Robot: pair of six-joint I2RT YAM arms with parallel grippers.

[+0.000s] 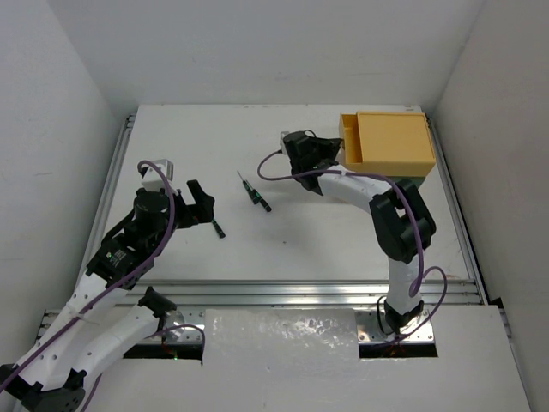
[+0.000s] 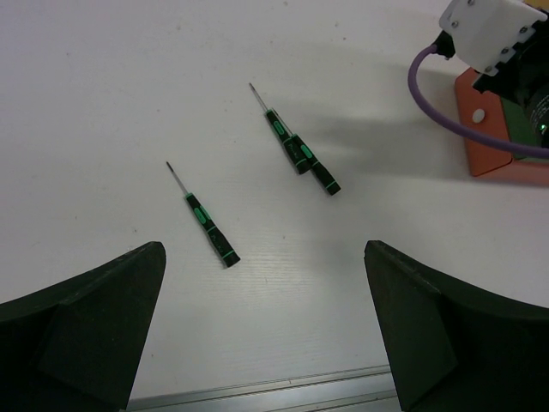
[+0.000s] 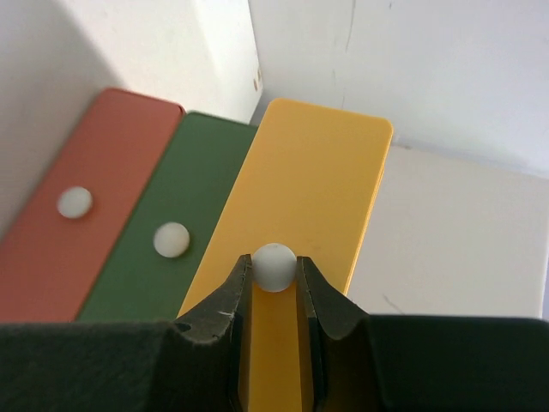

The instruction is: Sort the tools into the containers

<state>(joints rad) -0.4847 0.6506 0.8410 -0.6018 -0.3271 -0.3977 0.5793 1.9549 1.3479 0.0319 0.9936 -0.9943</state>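
The three stacked drawer boxes (image 1: 395,142) stand at the back right, yellow on top. In the right wrist view the fronts are side by side: yellow (image 3: 317,180), dark green (image 3: 184,193), red-orange (image 3: 103,163). My right gripper (image 3: 274,268) is shut on the yellow drawer's white knob (image 3: 274,262); in the top view that drawer (image 1: 350,142) stands slightly out. My left gripper (image 2: 264,253) is open and empty above the table. One screwdriver (image 2: 204,216) lies just ahead of it, and two more (image 2: 298,150) lie overlapping farther on. The wrenches and the utility knife are out of view.
The red-orange drawer front (image 2: 506,137) and the right wrist camera (image 2: 489,34) show at the left wrist view's upper right. An aluminium rail (image 1: 300,292) runs along the table's near edge. White walls close in the table on three sides.
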